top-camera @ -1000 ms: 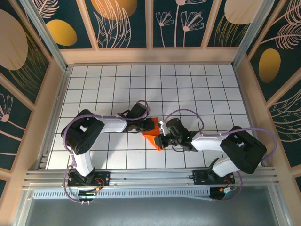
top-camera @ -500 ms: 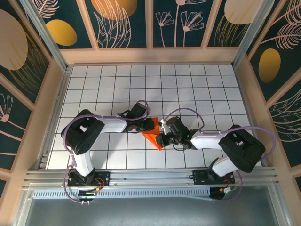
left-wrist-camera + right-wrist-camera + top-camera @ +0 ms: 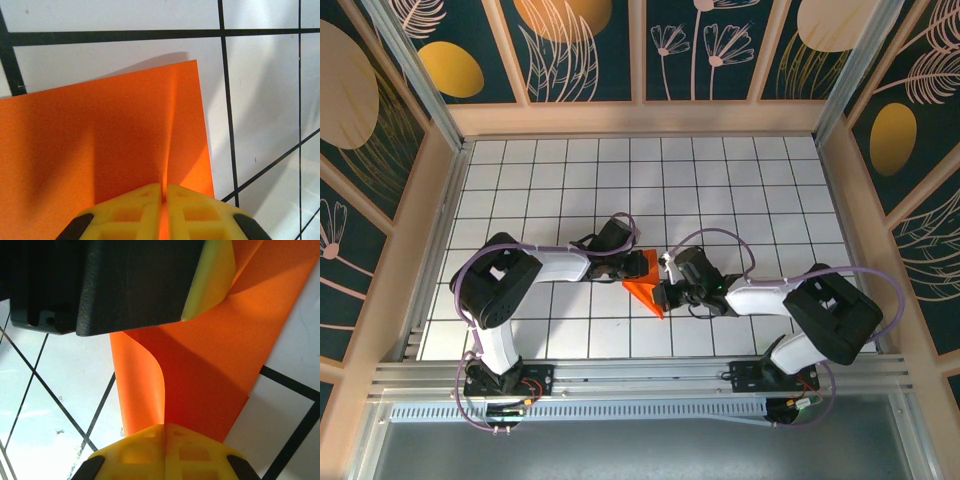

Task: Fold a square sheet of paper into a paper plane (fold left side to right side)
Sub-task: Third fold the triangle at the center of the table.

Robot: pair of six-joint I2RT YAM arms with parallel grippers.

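The square sheet of paper (image 3: 643, 292) is bright orange and lies bent between both arms at the middle of the grid floor. My left gripper (image 3: 628, 271) holds its left part; in the left wrist view the yellow fingers (image 3: 131, 211) of that gripper (image 3: 163, 188) are shut, pinching a raised ridge of the sheet (image 3: 100, 135). My right gripper (image 3: 666, 294) meets the sheet from the right. In the right wrist view this gripper (image 3: 165, 428) is shut on the sheet (image 3: 210, 365), with one flap (image 3: 140, 385) curling up beside it.
The left gripper's black body (image 3: 125, 285) and one yellow finger (image 3: 215, 275) hang close above the sheet in the right wrist view. White tiled floor (image 3: 720, 190) spreads behind the arms, ringed by wooden walls (image 3: 640, 118). A metal rail (image 3: 640, 375) runs along the near edge.
The right gripper has shifted slightly right, away from the left gripper, and the orange sheet between them has kept about the same width. The left arm has barely moved.
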